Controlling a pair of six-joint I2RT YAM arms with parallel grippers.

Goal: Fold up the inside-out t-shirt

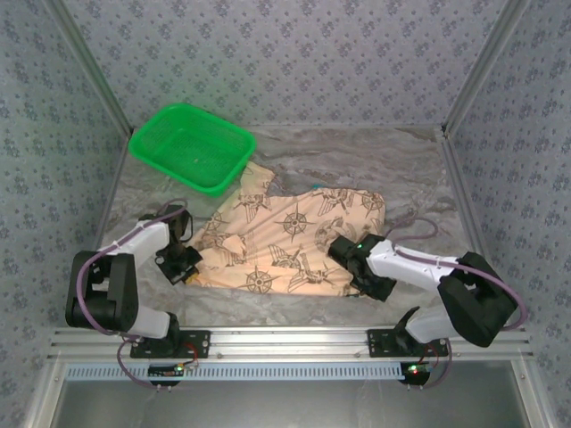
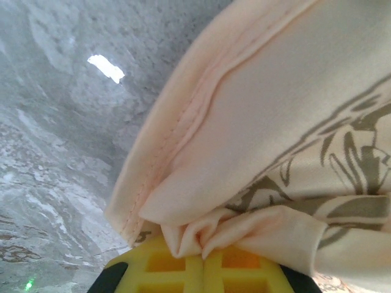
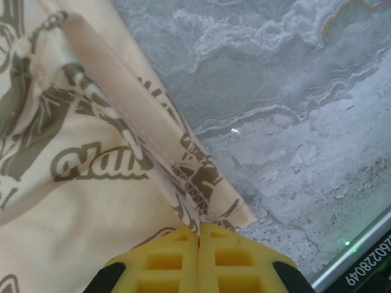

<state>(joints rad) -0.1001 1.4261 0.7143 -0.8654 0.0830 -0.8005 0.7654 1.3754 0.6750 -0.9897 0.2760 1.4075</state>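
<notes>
My left gripper pinches t-shirt at 8 o'clock, right gripper at 4; right's thin bite may slip.

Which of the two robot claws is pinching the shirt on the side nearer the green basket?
The left gripper: it pinches the t-shirt at its left edge, on the green basket side; the right gripper holds the opposite, right-hand side.
</notes>
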